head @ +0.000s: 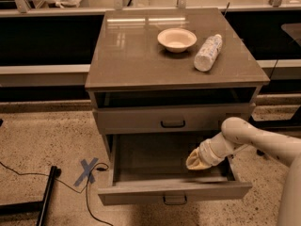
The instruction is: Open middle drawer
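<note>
The middle drawer is pulled out toward me, and its shallow grey tray shows from above. Its small black loop handle is on the front panel. My gripper is inside the right part of this open drawer, low over the tray floor near the right wall. My pale arm reaches in from the right. The drawer above, with its own black handle, is closed. Anything below the open drawer is hidden.
On the cabinet top stand a pale bowl and a plastic bottle lying on its side. A blue tape cross, a black cable and a dark stand leg lie on the floor at left.
</note>
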### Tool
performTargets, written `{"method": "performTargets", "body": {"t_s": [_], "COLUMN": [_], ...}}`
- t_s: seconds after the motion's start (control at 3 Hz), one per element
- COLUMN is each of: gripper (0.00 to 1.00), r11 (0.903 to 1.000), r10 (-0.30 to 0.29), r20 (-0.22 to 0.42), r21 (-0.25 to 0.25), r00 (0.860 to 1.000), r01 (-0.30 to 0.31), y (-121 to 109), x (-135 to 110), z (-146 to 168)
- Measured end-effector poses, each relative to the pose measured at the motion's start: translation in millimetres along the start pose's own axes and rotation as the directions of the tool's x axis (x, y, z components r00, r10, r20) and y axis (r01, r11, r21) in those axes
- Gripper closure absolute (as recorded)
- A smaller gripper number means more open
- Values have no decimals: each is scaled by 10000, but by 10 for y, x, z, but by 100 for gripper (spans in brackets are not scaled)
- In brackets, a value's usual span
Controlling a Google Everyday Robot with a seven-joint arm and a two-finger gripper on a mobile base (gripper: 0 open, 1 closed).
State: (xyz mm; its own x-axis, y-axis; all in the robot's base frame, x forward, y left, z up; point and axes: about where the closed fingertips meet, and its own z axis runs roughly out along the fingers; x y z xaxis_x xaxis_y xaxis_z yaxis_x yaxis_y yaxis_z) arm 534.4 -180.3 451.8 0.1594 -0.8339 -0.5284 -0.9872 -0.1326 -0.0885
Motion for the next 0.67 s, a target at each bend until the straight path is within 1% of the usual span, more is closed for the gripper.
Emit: {"method": "performTargets", "body": {"t_s": [0.33,0.67], "gripper": [100,100], "r11": [9978,9972], "r10": [-55,12], "r20": [45,133], "r21": [667,754], "r00": [10000,9999], "r01": [52,-22], "y": [-180,-266], "x": [68,151], "z": [163,470]}}
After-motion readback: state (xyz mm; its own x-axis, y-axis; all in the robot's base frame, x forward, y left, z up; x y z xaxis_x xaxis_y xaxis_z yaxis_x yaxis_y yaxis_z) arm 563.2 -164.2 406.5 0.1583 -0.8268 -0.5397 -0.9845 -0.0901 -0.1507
